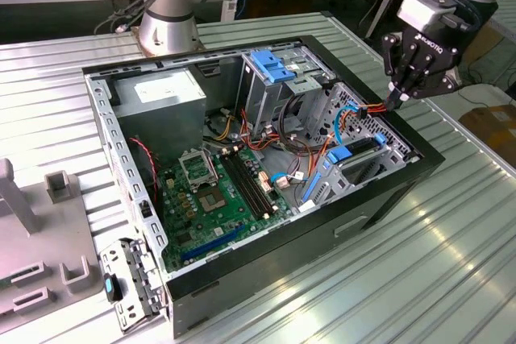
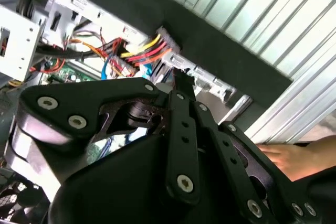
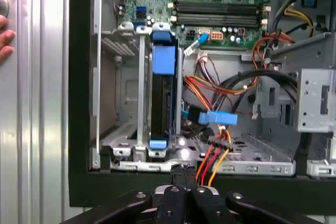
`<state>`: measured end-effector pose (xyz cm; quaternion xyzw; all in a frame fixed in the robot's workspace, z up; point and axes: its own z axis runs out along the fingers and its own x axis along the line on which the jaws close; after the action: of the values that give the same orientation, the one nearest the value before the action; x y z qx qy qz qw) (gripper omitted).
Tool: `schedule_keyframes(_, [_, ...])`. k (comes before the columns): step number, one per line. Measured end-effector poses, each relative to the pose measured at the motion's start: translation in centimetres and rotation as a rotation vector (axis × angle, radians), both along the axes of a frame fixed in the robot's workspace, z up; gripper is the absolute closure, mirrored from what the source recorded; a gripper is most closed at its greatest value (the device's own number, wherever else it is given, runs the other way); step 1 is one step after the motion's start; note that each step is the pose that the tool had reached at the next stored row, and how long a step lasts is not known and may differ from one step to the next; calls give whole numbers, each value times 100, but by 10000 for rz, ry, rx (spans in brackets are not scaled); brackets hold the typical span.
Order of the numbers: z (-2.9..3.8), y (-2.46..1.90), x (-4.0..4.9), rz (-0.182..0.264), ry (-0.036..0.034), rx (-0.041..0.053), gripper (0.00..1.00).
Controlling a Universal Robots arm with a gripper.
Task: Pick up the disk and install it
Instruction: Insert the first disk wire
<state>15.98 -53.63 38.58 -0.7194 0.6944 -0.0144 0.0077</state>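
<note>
The disk (image 3: 161, 103) is standing on edge in the drive bay at the corner of the open computer case (image 3: 79, 103), its blue carrier frame seated between the silver rails, so by the look of it the pick-up and slide-in are done. The gripper (image 3: 181, 170) sits just over the case wall beside that bay with its fingers pressed together, tips right at the bundle of red, orange and yellow power wires (image 3: 212, 156). Whether a wire is pinched between them I cannot tell, and that cabling looks like what is left.
</note>
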Motion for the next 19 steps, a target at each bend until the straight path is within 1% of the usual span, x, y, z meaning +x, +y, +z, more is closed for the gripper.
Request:
schedule_keyframes(3, [-7,22,104,1,0,1,89])
schedule_keyframes(4, [-11,40,156,24,-1,0,89])
schedule_keyframes(5, [-15,46,180,181,0,2,89])
schedule_keyframes(6, [-18,46,182,703,0,2,89])
schedule_keyframes(7, [-19,46,183,1053,0,2,89])
schedule_keyframes(9, [-19,46,183,1450,0,2,89])
schedule_keyframes(10, [-20,46,183,1793,0,3,89])
schedule_keyframes(11, [-20,46,183,2347,0,2,89])
schedule_keyframes(12, [-21,46,183,2717,0,1,89])
schedule_keyframes(13, [-22,46,183,3185,0,2,89])
schedule_keyframes(16, [-29,46,183,4263,0,1,89])
schedule_keyframes(17, [-32,46,183,4535,0,0,89])
schedule_keyframes(19, [-37,46,183,4922,0,1,89])
